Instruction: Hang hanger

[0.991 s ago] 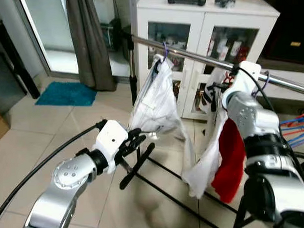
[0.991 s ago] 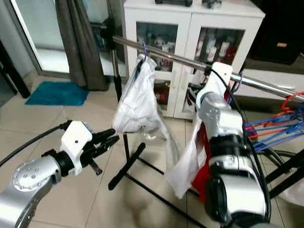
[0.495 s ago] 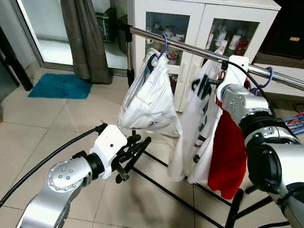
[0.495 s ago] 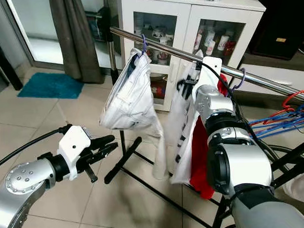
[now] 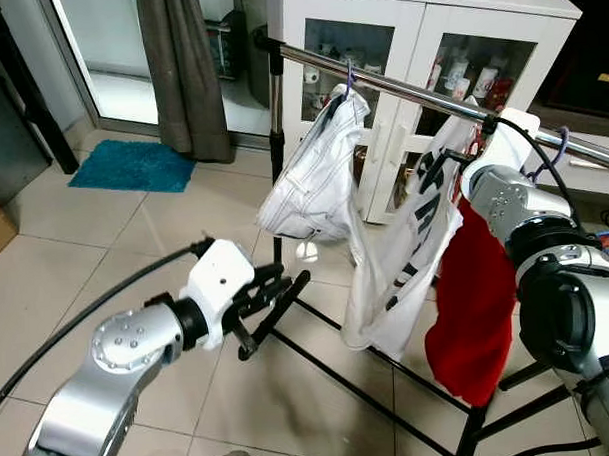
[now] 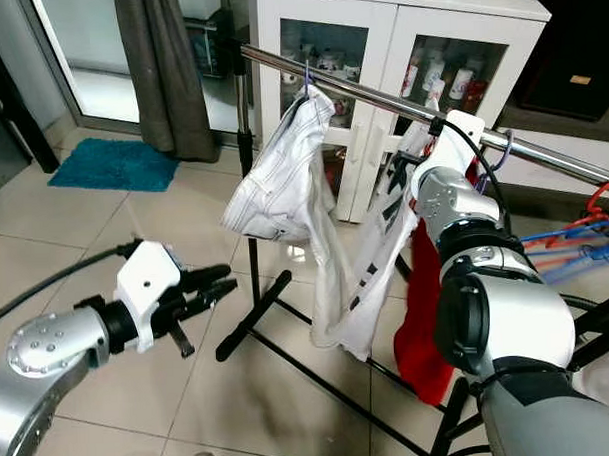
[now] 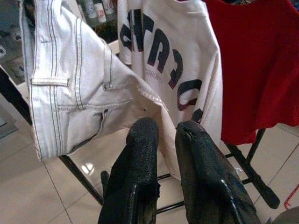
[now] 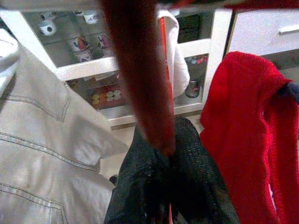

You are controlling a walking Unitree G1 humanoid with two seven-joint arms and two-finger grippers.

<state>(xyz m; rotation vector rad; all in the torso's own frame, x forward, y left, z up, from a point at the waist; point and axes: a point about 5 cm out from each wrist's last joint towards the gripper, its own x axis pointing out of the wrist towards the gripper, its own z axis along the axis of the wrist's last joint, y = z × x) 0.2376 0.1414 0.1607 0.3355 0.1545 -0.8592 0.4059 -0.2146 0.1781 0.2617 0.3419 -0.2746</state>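
I'm seeing my left pincer (image 5: 283, 290) hovering low before the chrome rail (image 5: 410, 90), its fingers (image 7: 140, 154) nearly closed, grasping nothing, just short of the white jeans (image 5: 313, 178). Farther along, I'm holding my right pincer (image 8: 161, 154) raised at the rail, clenched on the red hanger (image 8: 135, 70), between the printed white shirt (image 5: 406, 254) and the red garment (image 5: 478, 312). Behind the rail stands a white cabinet (image 5: 408, 34).
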